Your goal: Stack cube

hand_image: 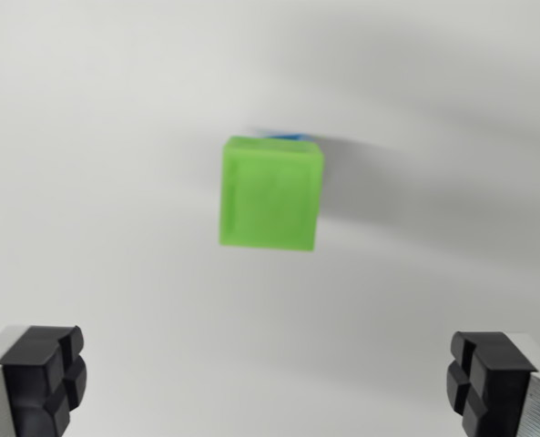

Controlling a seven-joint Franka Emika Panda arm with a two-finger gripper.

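A: Where is the green cube (271, 192) seen?

B: Centre of the wrist view, with the white table (87, 137) around it. A thin blue edge (288, 136) is visible just behind its top; what it belongs to cannot be told. Picture is slightly blurred.

A: Gripper (270, 378) state?

B: Fingers are spread wide apart, nothing held. Black pads (44, 373) are seen at both bottom corners, well clear of the cube.
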